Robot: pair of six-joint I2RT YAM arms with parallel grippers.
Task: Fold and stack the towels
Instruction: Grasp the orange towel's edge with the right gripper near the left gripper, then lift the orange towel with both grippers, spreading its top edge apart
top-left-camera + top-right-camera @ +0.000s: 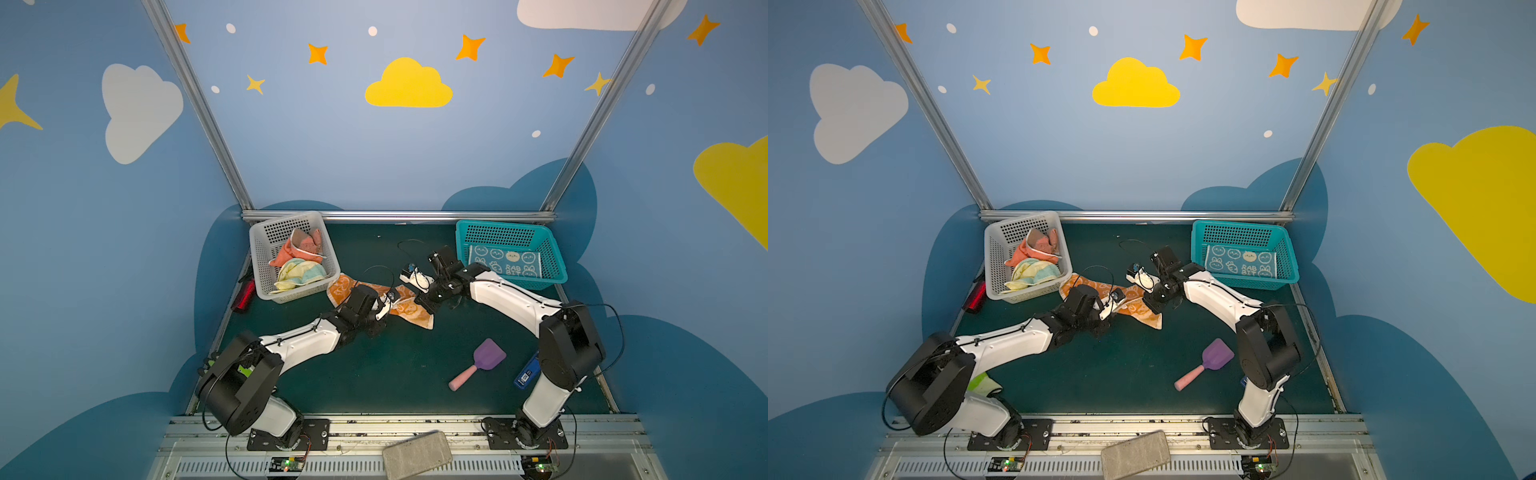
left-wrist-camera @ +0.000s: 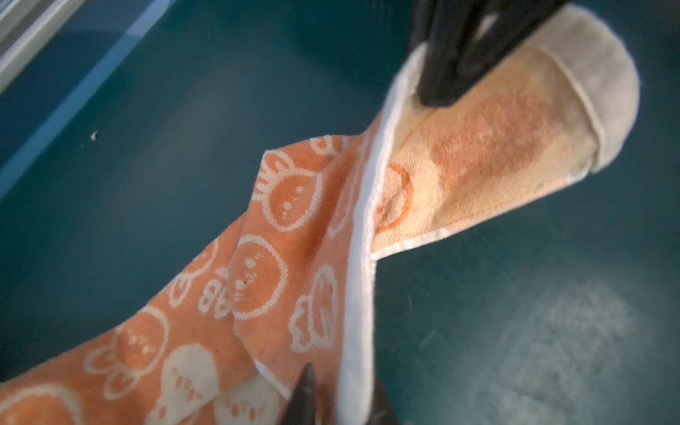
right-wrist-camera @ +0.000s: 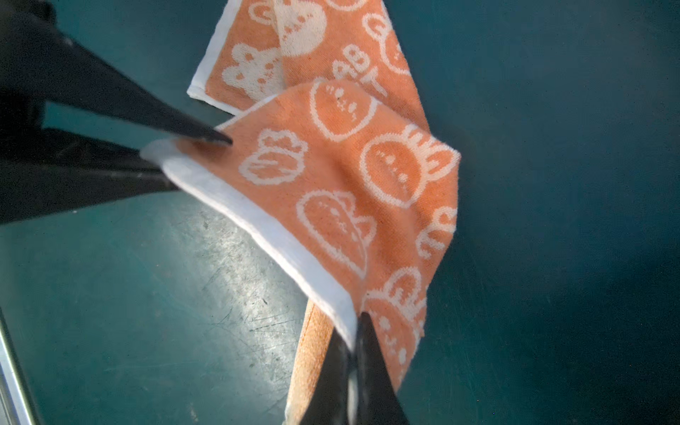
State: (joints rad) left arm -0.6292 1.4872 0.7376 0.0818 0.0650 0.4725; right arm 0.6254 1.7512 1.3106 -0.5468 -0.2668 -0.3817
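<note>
- Closest to the right wrist lens, the right gripper [image 3: 355, 338] has both fingers pinched tight on the white hem of the orange towel [image 3: 331, 165].
- Further along that same cloth, the left gripper [image 2: 344, 379] is open around the hem at a corner, with fabric between its fingers. I count two grippers, only the right one holding this towel.
- From here, I see the cloth hanging twisted between them over the green mat [image 1: 395, 374], mid-table. One end reaches to just beside the grey basket [image 1: 262, 266].
- The grey basket, back left, holds two crumpled cloths: the salmon towel [image 1: 297, 249] lies behind the striped towel [image 1: 299, 272], and the two touch.
- The teal basket [image 1: 498, 236], back right, holds one blue towel [image 1: 505, 264] lying flat, rabbit pattern up.
- My tally is four towels and two baskets.
- One purple scoop [image 1: 478, 368] with a pink handle lies loose on the mat near the right arm, and one red object [image 1: 244, 297] lies at the mat's left edge beside the grey basket.
</note>
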